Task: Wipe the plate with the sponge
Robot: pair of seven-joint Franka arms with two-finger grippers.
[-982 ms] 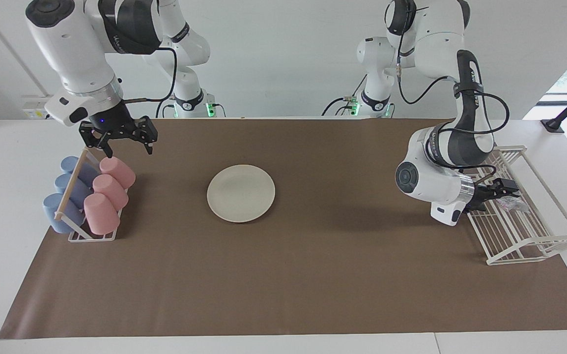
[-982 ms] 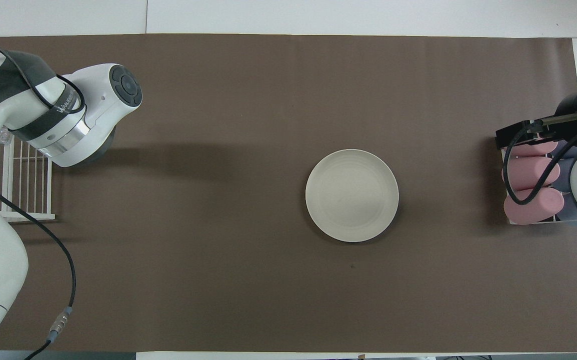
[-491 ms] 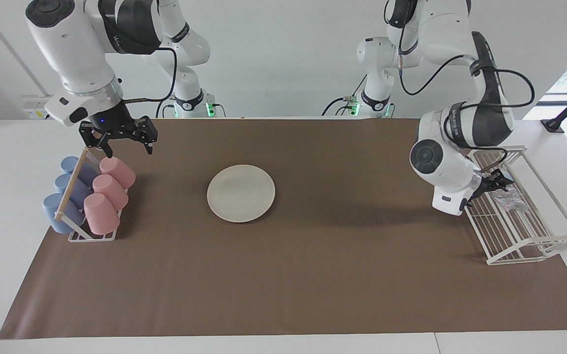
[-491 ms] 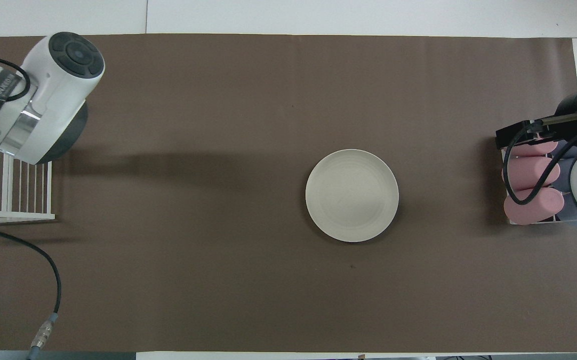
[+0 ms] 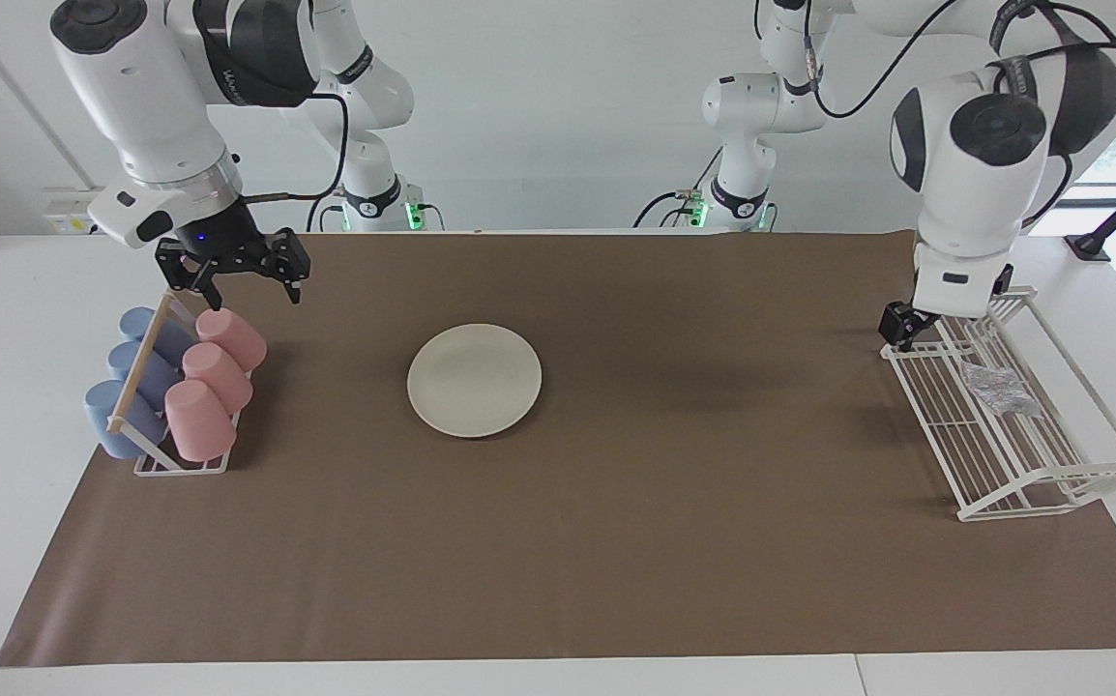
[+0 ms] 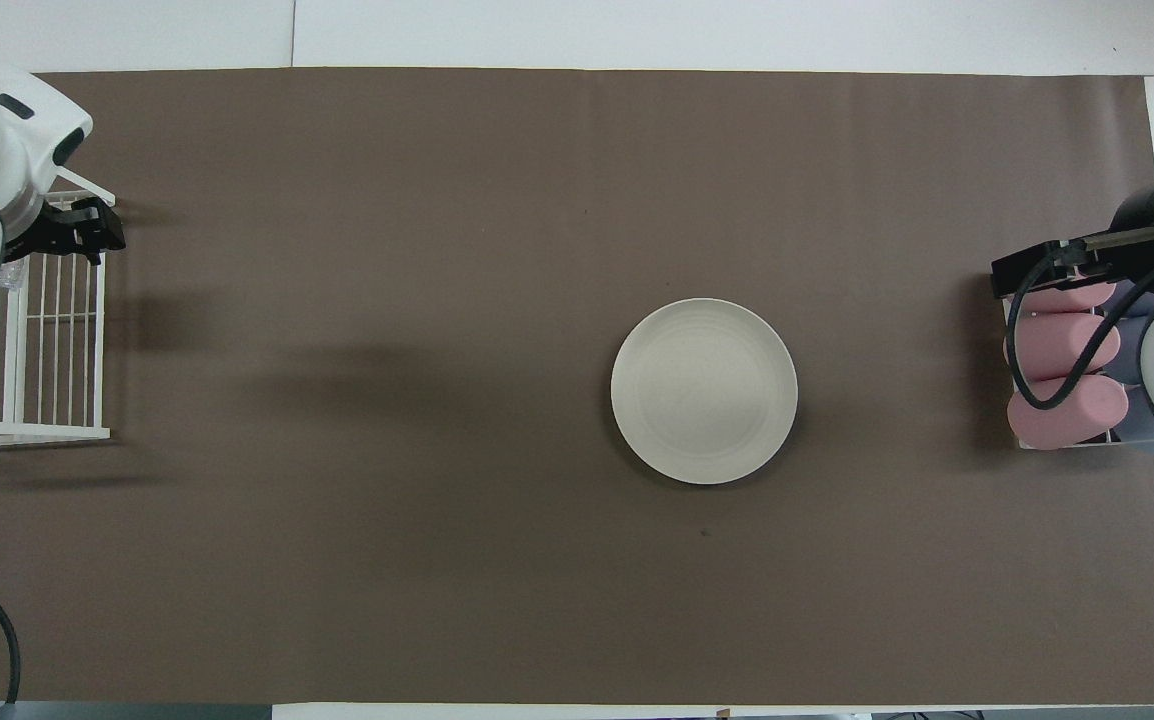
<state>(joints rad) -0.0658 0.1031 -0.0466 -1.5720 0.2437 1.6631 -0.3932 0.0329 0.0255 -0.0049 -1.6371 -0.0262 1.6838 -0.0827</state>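
Plate (image 5: 474, 379) flat on the brown mat (image 5: 616, 541) near mid-worktop, round, face up, no long axis.

Sponge (image 5: 1001, 390) lying in the white wire rack (image 5: 1042, 478) at the left arm's end of the worktop, crumpled, long axis roughly along the rack's wires, apart from both grippers.

Left gripper (image 5: 906, 326) up over the rack's end nearest the robots, pointing down, jaws spread, holding nothing.

Right gripper (image 5: 247, 275) waiting over the cup rack (image 5: 147, 387) of pink cups (image 5: 210, 372) and blue cups (image 5: 128, 362), jaws spread, empty.
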